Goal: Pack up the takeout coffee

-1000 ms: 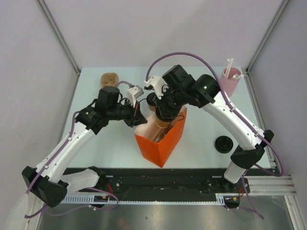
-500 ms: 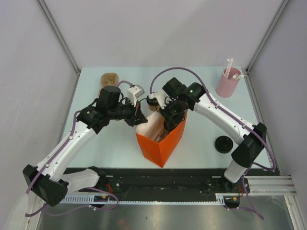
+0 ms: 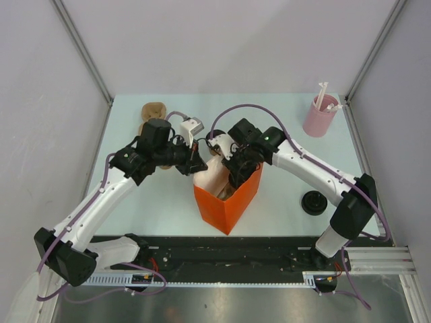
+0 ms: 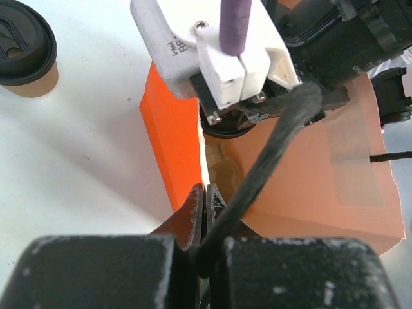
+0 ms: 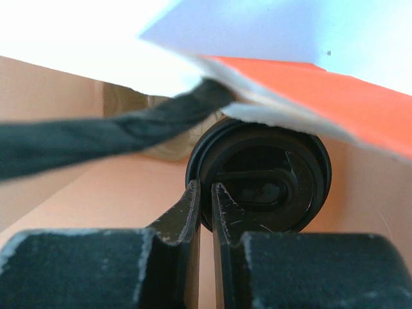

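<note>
- Black-lidded cup [image 5: 270, 187] hangs in the orange bag [image 3: 225, 202] mouth, its lid rim pinched by the nearly closed right hand [image 5: 205, 190].
- Lower it upright; release on the bag floor.
- Left hand [image 4: 205, 193], clamped on the bag's 10 o'clock edge, spreads the mouth.
- Second cup [image 3: 314, 202]: bag's 11 to 12 o'clock.

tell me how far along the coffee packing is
Done: no cup released yet. In hand: the right hand grips one lidded cup inside the orange bag, whose rim the left hand pinches. Left: let that cup go, then pack the second cup standing on the table.
</note>
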Robot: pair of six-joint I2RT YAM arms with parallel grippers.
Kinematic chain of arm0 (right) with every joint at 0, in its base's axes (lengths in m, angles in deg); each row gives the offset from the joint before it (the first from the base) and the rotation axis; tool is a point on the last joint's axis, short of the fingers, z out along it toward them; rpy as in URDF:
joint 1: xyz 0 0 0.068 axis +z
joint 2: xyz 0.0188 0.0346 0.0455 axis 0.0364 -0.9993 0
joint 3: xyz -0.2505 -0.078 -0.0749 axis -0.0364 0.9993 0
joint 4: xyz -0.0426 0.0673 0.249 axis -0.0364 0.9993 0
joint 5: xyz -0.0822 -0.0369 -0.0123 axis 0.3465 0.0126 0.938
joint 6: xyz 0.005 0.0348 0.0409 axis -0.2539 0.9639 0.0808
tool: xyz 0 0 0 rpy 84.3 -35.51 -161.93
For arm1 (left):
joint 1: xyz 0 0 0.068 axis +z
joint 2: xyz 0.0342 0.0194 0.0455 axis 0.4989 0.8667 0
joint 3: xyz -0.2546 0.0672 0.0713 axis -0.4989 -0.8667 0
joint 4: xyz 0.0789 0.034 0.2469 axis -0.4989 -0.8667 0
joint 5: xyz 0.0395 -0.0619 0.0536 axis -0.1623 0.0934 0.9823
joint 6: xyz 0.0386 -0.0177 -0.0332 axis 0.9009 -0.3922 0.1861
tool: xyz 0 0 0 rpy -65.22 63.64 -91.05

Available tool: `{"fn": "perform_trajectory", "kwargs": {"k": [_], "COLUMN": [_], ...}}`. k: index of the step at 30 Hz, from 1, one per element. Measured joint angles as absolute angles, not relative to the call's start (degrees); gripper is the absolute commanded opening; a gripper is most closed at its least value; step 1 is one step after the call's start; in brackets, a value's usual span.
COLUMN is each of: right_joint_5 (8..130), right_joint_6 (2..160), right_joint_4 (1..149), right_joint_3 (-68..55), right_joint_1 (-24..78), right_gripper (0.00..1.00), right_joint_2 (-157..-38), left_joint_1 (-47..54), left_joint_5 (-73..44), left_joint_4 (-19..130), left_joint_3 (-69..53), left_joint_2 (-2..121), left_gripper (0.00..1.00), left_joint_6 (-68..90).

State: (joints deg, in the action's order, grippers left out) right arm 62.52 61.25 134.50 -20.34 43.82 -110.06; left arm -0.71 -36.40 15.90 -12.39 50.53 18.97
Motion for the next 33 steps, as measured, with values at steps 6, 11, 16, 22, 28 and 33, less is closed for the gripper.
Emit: {"fn": "perform_trajectory", "kwargs": {"k": [6, 11, 16, 22, 28, 33], "right_joint_5": [61.58, 61.43, 60.97, 60.56, 60.25, 59.66], "right_joint_6": [62.51, 62.75, 62.91, 62.88, 62.71, 62.49], "right_joint_4": [130.11, 128.01, 126.46, 124.01, 121.46, 119.12], "right_joint_3": [-17.70, -15.60, -14.94, -13.50, -12.14, -11.05], "right_joint_1": [43.82, 43.23, 42.75, 41.90, 41.22, 40.89], "right_gripper": [0.00, 0.00, 0.00, 0.00, 0.00, 0.00], "right_joint_2": [-110.45, -110.63, -110.61, -110.15, -109.75, -109.51], "left_joint_1": [-0.75, -0.97, -1.54, -1.82, -1.82, -1.84], "left_joint_5": [-36.31, -36.27, -36.11, -35.13, -34.82, -34.47], "left_joint_4": [15.95, 16.08, 16.28, 16.28, 16.28, 16.21], "left_joint_3": [-12.30, -12.30, -12.06, -11.80, -11.69, -11.32], "left_joint_2": [50.69, 50.69, 50.77, 50.88, 51.06, 51.21], "left_gripper": [0.00, 0.00, 0.01, 0.01, 0.00, 0.01], "left_joint_6": [18.99, 19.06, 19.12, 19.58, 19.65, 20.04]}}
